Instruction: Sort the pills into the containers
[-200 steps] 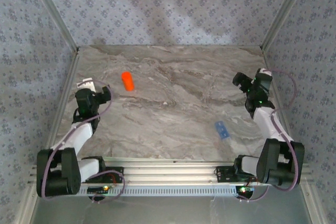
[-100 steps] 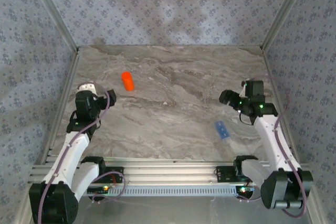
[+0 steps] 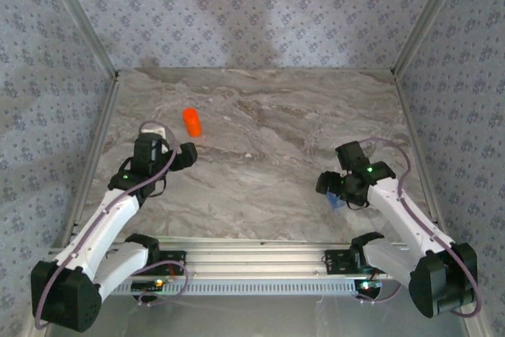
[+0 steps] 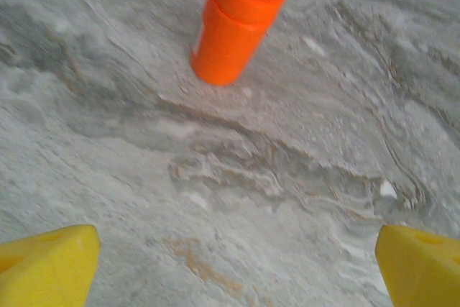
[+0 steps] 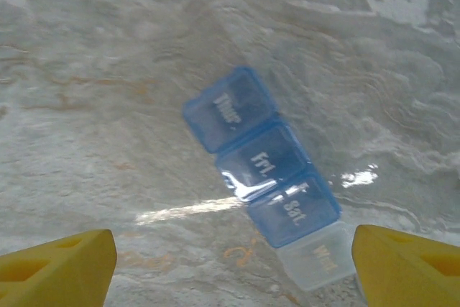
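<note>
The containers are a translucent blue pill box (image 5: 262, 163), a strip of lidded compartments lying flat on the marble, with one clear compartment (image 5: 316, 257) at its near end. My right gripper (image 5: 233, 264) hovers just over it, open, its yellow fingertips (image 5: 57, 264) wide on either side and the clear end close to the right one. From above, the box (image 3: 337, 201) peeks out under that gripper (image 3: 327, 185). An orange bottle (image 4: 241, 19) lies ahead of my open, empty left gripper (image 4: 233, 271). The pills are hidden.
The orange bottle (image 3: 192, 121) lies at the back left of the marble table (image 3: 268, 116), just beyond my left gripper (image 3: 188, 154). Patterned walls with metal rails (image 3: 95, 147) close the table on three sides.
Both arms swung inward: the left toward the orange bottle, the right down over the pill box. The right jaws narrowed slightly. Bottle and box stayed put.
</note>
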Robot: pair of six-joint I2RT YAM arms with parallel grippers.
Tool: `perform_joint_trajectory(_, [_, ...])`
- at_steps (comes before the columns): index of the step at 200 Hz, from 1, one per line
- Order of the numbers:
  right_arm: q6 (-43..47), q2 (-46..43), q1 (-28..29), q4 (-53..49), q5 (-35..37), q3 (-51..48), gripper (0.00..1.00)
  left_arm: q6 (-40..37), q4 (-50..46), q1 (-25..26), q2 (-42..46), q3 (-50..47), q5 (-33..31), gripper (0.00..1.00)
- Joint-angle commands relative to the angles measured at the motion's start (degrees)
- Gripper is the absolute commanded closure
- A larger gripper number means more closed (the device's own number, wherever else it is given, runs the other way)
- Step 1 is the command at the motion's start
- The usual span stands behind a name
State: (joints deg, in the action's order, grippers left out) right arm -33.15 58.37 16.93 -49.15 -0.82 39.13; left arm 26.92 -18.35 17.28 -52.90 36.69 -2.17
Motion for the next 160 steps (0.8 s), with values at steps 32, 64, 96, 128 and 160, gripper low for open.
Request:
perform_joint_trajectory(32, [-4.82,2.21,-0.35,1.87,1.35,-3.99,0.09,1.42,-1.94,4.92,-3.9,3.98,-0.22,0.02])
perform_joint_trajectory(64, [-4.9,4.87,-0.75,5.92,-0.85,-5.89,0.09,0.03,-1.89,6.06,-6.02,5.14,-0.36,0.02])
perform_joint_trajectory(96, [-5.17,7.08,-0.18,9.67,-2.05,-5.83,0.11,-0.65,-1.7,6.31,-6.86,5.06,-0.29,0.02])
perform_joint_trajectory(128, [-5.91,8.19,1.47,10.52,-2.25,-4.67,0.17,0.1,-0.83,6.45,-7.1,4.53,-0.29,0.01])
perform_joint_trajectory(160, [-6.97,10.54,3.05,9.59,1.02,-4.15,0.22,0.11,-0.46,6.54,-7.47,4.71,-0.05,0.01])
